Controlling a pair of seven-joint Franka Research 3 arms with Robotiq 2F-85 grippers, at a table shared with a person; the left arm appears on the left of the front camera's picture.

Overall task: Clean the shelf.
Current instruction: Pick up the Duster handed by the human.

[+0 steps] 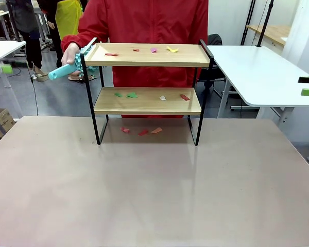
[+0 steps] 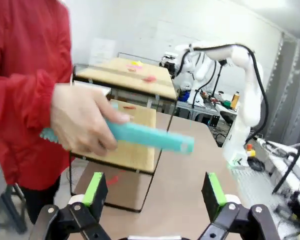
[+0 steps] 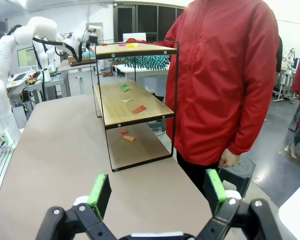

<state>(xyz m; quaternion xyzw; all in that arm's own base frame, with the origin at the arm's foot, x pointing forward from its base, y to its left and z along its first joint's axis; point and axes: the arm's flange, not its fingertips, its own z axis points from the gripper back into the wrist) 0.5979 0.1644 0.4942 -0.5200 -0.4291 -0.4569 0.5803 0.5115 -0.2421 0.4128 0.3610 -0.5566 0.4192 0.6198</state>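
Looking across the table (image 1: 144, 195) at the shelf (image 1: 144, 104), standing at the far middle of it, just in front of a person in a red jacket (image 1: 149, 20) cropped by the top edge above the chest. Spotting small coloured scraps (image 1: 172, 50) lying on the top board, more on the lower board and a few on the table under the rack; too small for telling the material. Catching the person's hand (image 1: 70, 52) gripping a teal duster (image 1: 61, 72) at the shelf's upper left corner, with the bristly head partly hiding behind the black frame post. Getting that hand as a blur from the left wrist, covering part of the lower board and the middle of the duster. Making out the bristles just under the top board from the right wrist, the handle being hard to trace there. Hanging well apart from the shelf, jaws spread wide with nothing between the green pads: left gripper (image 2: 155, 192). Hanging likewise, wide apart and empty, facing the shelf's end rail: right gripper (image 3: 157, 195). Losing both grippers' bases below the bottom edge.
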